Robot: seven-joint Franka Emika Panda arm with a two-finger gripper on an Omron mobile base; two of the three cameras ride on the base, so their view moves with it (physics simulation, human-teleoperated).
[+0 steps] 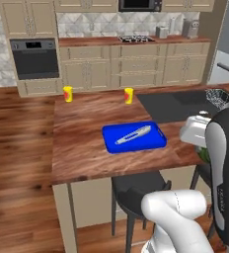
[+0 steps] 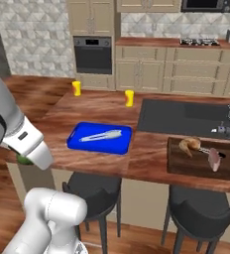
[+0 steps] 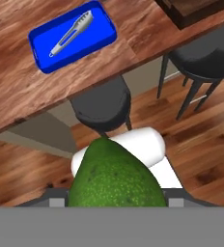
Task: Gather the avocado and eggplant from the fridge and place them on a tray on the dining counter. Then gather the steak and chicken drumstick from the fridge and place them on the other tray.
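While the avocado (image 3: 115, 176) is held between the gripper (image 3: 115, 202) fingers short of the dining counter (image 1: 82, 143) | blue tray (image 1: 134, 137) carries only tongs (image 1: 132, 134) | steak (image 2: 215, 158) and drumstick (image 2: 190, 144) lie on the dark tray (image 2: 184, 166) | eggplant is judged outstanding.

Arm raised and folded back over the base, forearm angled down toward the counter edge. Gripper (image 3: 115, 202) points downward, above the floor beside the counter. Jaws partly spread and clamped on the avocado (image 3: 115, 178), which bulges between them; finger tips hidden behind the fruit in hand view.
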